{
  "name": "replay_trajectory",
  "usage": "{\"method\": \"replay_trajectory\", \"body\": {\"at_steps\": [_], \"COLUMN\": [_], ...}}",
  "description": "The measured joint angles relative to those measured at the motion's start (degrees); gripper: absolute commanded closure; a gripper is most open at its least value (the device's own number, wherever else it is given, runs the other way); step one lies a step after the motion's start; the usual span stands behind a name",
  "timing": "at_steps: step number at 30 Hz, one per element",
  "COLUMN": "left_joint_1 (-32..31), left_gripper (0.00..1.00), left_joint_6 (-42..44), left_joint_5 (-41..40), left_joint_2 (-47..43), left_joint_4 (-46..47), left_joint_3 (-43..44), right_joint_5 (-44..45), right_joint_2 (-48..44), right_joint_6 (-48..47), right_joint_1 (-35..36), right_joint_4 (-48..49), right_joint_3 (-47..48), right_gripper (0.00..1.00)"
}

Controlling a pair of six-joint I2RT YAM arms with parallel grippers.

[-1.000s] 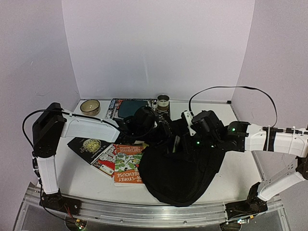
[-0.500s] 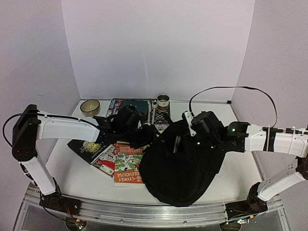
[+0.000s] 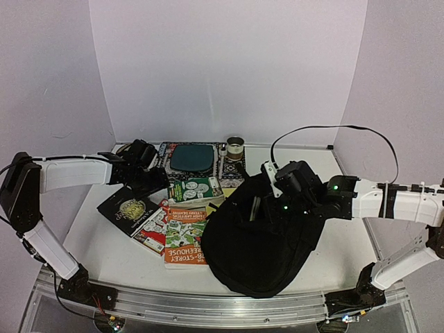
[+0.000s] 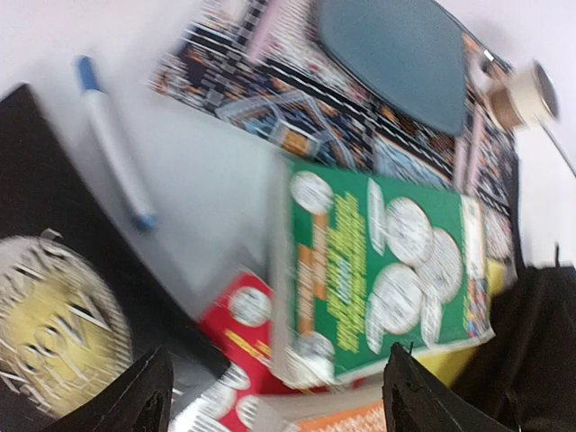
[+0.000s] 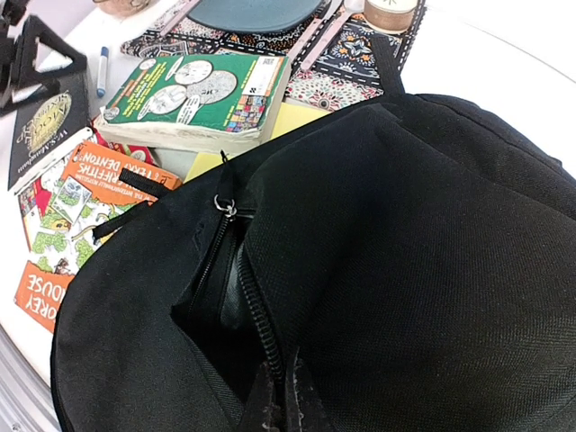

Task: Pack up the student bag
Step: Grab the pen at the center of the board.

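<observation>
Bag (image 3: 260,236) sits at the table's (image 3: 347,239) near edge, right gripper (image 5: 281,405) clamped on its zipper lip to expose the mouth; left gripper (image 4: 283,396), spread empty, faces the green book (image 4: 387,270).

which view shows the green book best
The right wrist view: the green book is sharp and whole there, with its cover and page edges both visible. The left wrist view has it larger but motion-blurred. The top external view shows it small, between the patterned mat and the orange book.
</observation>
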Motion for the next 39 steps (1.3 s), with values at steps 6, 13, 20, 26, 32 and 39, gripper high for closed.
{"method": "replay_trajectory", "body": {"at_steps": [6,13,20,26,32,39], "left_joint_1": [8.71,15.7,19.0,19.8,19.8,19.8], "left_gripper": [0.22,0.32,0.49,0.57,0.57,0.61], "left_joint_6": [-0.36,0.06,0.23,1.53,2.61,2.4], "left_joint_5": [-2.32,-2.42,-2.17,-1.34,-0.11,0.81], "left_joint_2": [1.33,10.37,17.96,23.34,27.39,29.61], "left_joint_4": [-4.47,-8.29,-11.12,-12.15,-12.15,-13.48], "left_joint_3": [2.76,11.5,15.84,20.66,24.3,24.56], "right_joint_5": [-0.58,-1.09,-1.05,-0.87,-0.72,-0.07], "right_joint_2": [0.14,0.4,0.4,0.4,0.83,0.99], "right_joint_6": [-0.42,-0.6,-0.86,-1.5,-2.02,-2.23], "right_joint_1": [0.0,0.0,0.0,0.0,0.0,0.0], "right_joint_4": [-0.22,-0.6,-0.81,-0.87,-0.87,-0.94], "right_joint_3": [0.0,0.0,0.0,0.0,0.02,0.02], "right_gripper": [1.0,1.0,1.0,1.0,1.0,1.0]}}
